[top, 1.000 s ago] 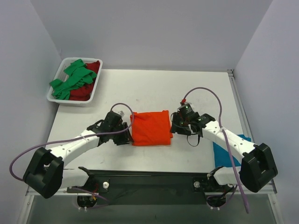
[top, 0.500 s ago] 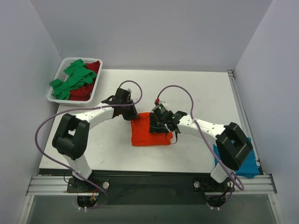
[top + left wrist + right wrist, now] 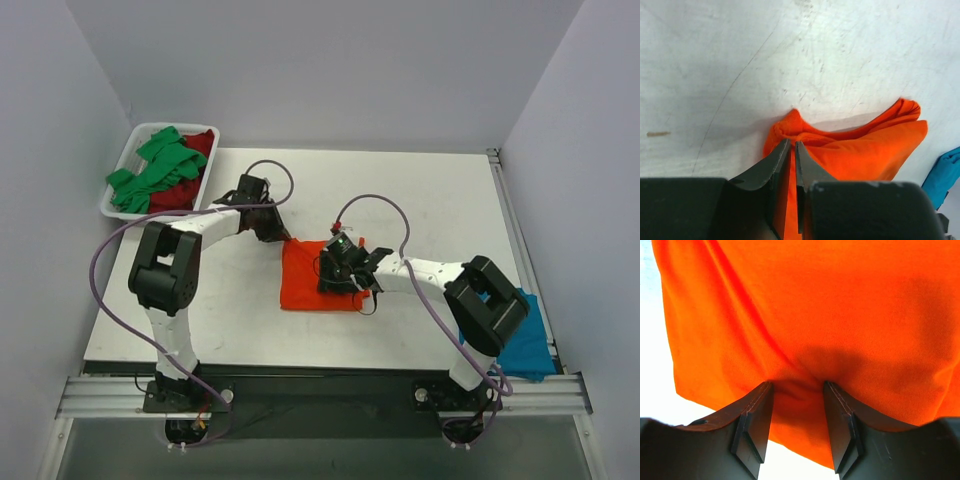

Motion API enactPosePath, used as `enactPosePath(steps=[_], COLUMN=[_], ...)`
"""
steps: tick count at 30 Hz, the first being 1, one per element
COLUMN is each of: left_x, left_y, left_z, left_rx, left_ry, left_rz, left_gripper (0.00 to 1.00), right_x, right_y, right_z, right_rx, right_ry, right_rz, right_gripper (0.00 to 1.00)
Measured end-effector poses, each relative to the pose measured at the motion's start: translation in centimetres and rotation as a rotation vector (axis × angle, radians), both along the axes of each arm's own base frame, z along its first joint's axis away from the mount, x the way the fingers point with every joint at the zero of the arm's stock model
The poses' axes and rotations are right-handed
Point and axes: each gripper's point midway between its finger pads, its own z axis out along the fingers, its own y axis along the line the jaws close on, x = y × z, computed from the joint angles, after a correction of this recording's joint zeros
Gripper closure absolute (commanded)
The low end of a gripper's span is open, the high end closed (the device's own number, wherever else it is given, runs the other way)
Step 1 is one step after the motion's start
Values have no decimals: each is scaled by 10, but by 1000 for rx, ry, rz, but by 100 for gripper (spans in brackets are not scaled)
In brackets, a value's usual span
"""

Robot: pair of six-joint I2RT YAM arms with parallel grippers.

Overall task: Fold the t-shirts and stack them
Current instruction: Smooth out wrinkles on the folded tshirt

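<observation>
While the white desk [image 3: 430, 190] is stretching between pale walls [image 3: 320, 70], its widest bare surface is showing at the far right side, beyond the right arm [image 3: 430, 270]. The orange t-shirt [image 3: 305, 285] is lying folded near the middle of the desk, a little toward the near edge, with bare desk showing to its left and in front of it. Its near and left edges are lying straight and flat, and its far left corner is rising into a small peak. The white tray [image 3: 145, 219] is sitting at the far left corner of the desk, reaching a little over the left edge. It is holding the green t-shirt [image 3: 155, 175] on top of the dark red t-shirt [image 3: 178, 198]. The teal t-shirt [image 3: 525, 340] is lying at the near right corner, partly over the desk edge and partly hidden behind the right arm. The left claw [image 3: 791, 149] is pinching the peaked corner of the orange t-shirt, its fingers almost together with only thin cloth between them. The right claw [image 3: 797, 386] is pressing down on the middle of the same shirt, its fingers partway apart with cloth bulging up loosely between them.
</observation>
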Motion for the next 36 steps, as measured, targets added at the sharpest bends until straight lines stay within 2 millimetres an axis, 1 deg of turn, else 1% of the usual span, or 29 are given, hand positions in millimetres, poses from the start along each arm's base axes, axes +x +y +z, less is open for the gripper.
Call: enactPosePath(steps=[2, 5, 7, 8, 10, 11, 12, 14, 15, 17, 18, 20, 21, 23, 26, 28, 31, 33, 35, 36], left_x=[8, 19, 25, 28, 33, 32, 29, 18, 8, -15, -29, -55, -66, -87, -106, -111, -119, -123, -125, -125], left_y=[-3, -8, -9, -9, -10, -10, -9, -7, -7, -11, -13, -22, -27, -35, -34, -29, -22, -19, -18, -18], left_z=[4, 10, 20, 26, 39, 45, 50, 62, 66, 72, 72, 66, 61, 45, 20, 5, -10, -16, -20, -20], left_rx=[-6, -16, -18, -19, -23, -24, -22, -21, -22, -29, -30, -31, -31, -22, 4, 25, 43, 50, 51, 49], left_ry=[-15, -35, -51, -62, -88, -95, -99, -119, -120, -127, -122, -103, -93, -58, 1, 29, 56, 65, 67, 64], left_rz=[-7, -17, -30, -33, -37, -38, -37, -35, -35, -45, -50, -74, -87, -109, -111, -91, -68, -60, -57, -56], left_gripper=[79, 73, 69, 69, 69, 69, 69, 71, 71, 75, 76, 78, 79, 81, 85, 87, 87, 87, 88, 88], right_x=[-1, -6, -9, -11, -9, -6, 1, 19, 35, 61, 72, 91, 99, 109, 117, 121, 120, 118, 117, 116], right_y=[0, -1, -5, -6, -12, -17, -23, -34, -43, -59, -67, -80, -84, -86, -85, -84, -83, -83, -84, -84], right_z=[1, 5, 9, 12, 25, 33, 45, 66, 79, 96, 101, 104, 102, 91, 66, 49, 32, 25, 22, 21], right_rx=[8, 12, 15, 23, 47, 59, 76, 104, 117, 125, 123, 104, 95, 66, 18, -9, -31, -42, -48, -49], right_ry=[-1, 15, 32, 42, 44, 38, 24, -10, -38, -83, -100, -114, -114, -95, -38, 3, 49, 68, 79, 82], right_rz=[0, 8, 9, 12, 1, -11, -31, -74, -106, -156, -177, -211, -219, -219, -207, -200, -197, -197, -197, -198], right_gripper=[54, 52, 51, 50, 48, 48, 48, 48, 47, 48, 49, 49, 50, 50, 51, 54, 56, 57, 60, 66])
